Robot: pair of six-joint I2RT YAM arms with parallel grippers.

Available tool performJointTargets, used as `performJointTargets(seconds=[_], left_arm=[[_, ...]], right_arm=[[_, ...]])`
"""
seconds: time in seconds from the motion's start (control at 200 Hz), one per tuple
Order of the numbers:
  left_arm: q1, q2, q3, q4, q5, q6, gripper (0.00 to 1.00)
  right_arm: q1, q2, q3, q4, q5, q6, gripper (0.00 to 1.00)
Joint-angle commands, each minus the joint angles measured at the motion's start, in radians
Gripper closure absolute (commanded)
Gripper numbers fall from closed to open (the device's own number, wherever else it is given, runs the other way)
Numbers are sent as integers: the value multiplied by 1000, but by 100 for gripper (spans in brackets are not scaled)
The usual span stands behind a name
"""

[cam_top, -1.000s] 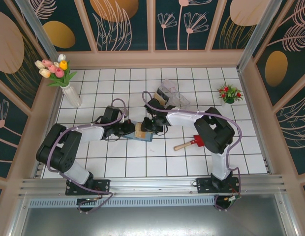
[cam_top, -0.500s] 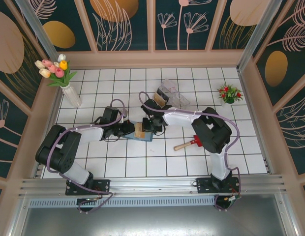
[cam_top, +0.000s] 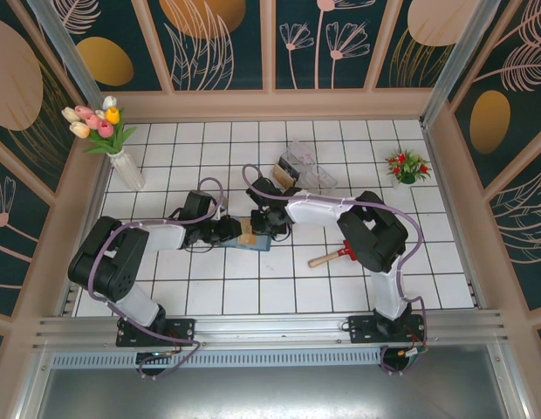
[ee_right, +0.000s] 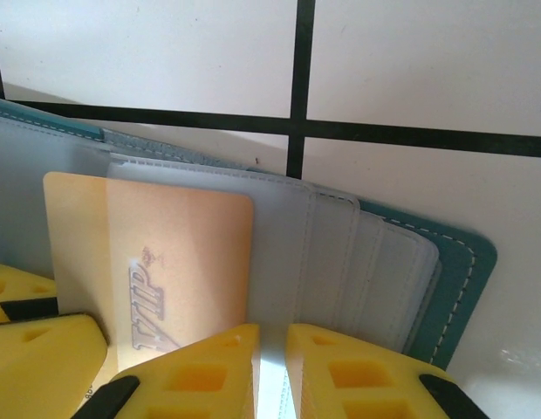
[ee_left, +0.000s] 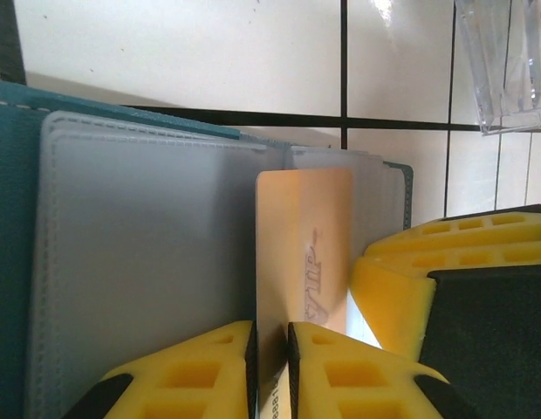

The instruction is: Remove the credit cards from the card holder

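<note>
Left gripper (ee_left: 270, 349) is clamped on the tan card (ee_left: 304, 253), which is partly out of the card holder (ee_right: 462, 262). Right gripper (ee_right: 270, 358) pinches the holder's clear sleeve (ee_right: 340, 253). Risk: if the sleeve slips, the holder drags along with the card. Clear box (cam_top: 307, 166) sits beyond the holder, shovel (cam_top: 336, 255) to its right. The near side is bare tiles.

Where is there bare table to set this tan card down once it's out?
Free: the near tile row between the arm bases, this side of the card holder and toy shovel; also the far tiles between the vase and clear box. Crowded: the centre, where the left fingers pinch the tan card and the right fingers clamp the card holder.
</note>
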Motion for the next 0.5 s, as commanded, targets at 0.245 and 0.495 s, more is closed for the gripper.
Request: performJointTargets(seconds=[0.245,0.495], left_arm=[[7,-62,31,-152,-112,71,100],[7,-225,60,-325,-217,114,100]], right_arm=[[-1,53,-38,-72,36,-3,79],[-19,-41,-22,51,-112,-68,73]])
